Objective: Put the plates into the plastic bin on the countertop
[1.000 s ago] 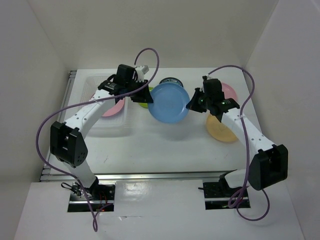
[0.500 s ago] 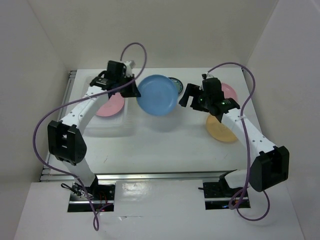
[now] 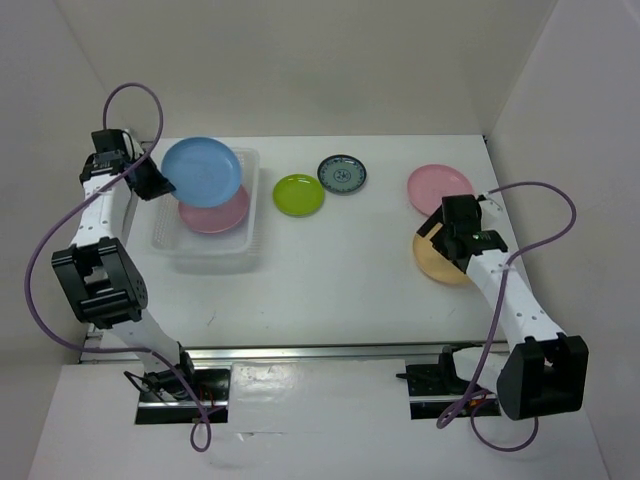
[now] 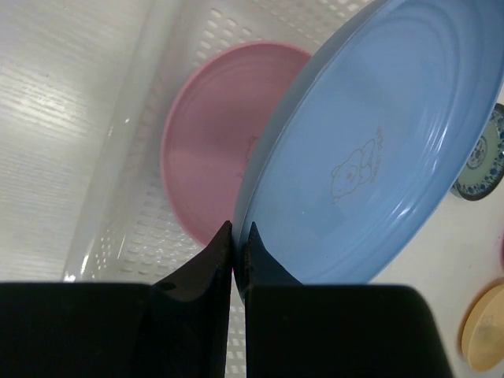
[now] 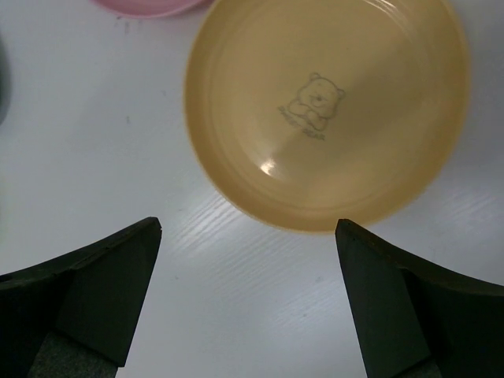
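My left gripper (image 3: 152,181) (image 4: 236,230) is shut on the rim of the blue plate (image 3: 203,170) (image 4: 378,150). It holds the plate tilted above the plastic bin (image 3: 252,222) (image 4: 134,244). A pink plate (image 3: 218,214) (image 4: 209,138) lies in the bin. On the countertop (image 3: 340,270) lie a lime green plate (image 3: 298,194), a small teal patterned plate (image 3: 342,174) (image 4: 482,157), a second pink plate (image 3: 438,187) and an orange-yellow plate (image 3: 436,265) (image 5: 327,110). My right gripper (image 3: 447,240) (image 5: 248,230) is open and empty, just above the orange-yellow plate's near edge.
White walls close in the countertop on three sides. A metal rail (image 3: 320,350) runs along its front edge. A purple cable (image 3: 60,235) loops off the left arm beside the bin.
The left arm carried the blue plate from the table's middle leftward to above the bin. The right gripper let go of it, opened and drew back over the orange-yellow plate.
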Robot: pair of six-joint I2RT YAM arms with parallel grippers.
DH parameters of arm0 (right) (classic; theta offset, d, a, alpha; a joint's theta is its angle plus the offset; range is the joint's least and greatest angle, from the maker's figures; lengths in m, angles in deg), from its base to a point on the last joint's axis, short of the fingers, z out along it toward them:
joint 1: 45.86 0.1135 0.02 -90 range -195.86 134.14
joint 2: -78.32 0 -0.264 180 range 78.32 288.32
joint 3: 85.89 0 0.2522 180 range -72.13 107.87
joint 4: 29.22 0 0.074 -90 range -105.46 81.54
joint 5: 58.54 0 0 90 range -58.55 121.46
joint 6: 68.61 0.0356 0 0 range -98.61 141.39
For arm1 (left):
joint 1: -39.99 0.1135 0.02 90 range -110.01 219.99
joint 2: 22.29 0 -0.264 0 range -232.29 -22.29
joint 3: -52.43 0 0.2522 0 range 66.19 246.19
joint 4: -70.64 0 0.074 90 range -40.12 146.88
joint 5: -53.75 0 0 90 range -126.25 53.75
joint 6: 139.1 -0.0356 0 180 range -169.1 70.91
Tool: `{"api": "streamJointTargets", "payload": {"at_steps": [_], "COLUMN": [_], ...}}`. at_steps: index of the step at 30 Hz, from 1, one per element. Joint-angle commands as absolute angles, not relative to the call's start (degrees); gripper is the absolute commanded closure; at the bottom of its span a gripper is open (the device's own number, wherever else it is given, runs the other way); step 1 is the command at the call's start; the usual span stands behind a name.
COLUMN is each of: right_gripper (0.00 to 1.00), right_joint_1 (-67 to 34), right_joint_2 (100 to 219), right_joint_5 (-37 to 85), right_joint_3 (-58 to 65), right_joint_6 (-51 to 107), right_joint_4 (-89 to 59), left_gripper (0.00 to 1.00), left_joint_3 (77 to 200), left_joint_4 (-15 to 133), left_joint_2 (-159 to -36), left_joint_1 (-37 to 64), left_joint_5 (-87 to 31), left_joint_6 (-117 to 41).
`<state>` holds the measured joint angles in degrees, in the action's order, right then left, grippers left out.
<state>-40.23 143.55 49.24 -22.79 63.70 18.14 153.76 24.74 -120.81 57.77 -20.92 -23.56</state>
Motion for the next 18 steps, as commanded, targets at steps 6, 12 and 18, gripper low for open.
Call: {"api": "streamJointTargets", "payload": {"at_steps": [6,12,18], "right_gripper": [0.0,0.0,0.0], "right_joint_1": [-40.5,-40.5,-40.5], "right_joint_2": [147.0,144.3,144.3], "right_joint_5": [64.8,59.9,56.0], "right_joint_3": [-22.1,-25.7,-26.3], "right_joint_6": [77.2,77.2,75.7], "right_joint_4": [30.2,27.7,28.8], "left_gripper": [1.0,0.75,0.45], "left_joint_3": [155.1,156.4,157.9], "left_joint_4": [25.3,23.1,21.0], "left_joint_2": [-127.8,-130.4,-130.4], "left_joint_1": [58.4,57.7,56.1], "left_joint_5": [-20.4,-23.7,-27.6], "left_joint_6": [-23.7,-24.2,-24.7]}}
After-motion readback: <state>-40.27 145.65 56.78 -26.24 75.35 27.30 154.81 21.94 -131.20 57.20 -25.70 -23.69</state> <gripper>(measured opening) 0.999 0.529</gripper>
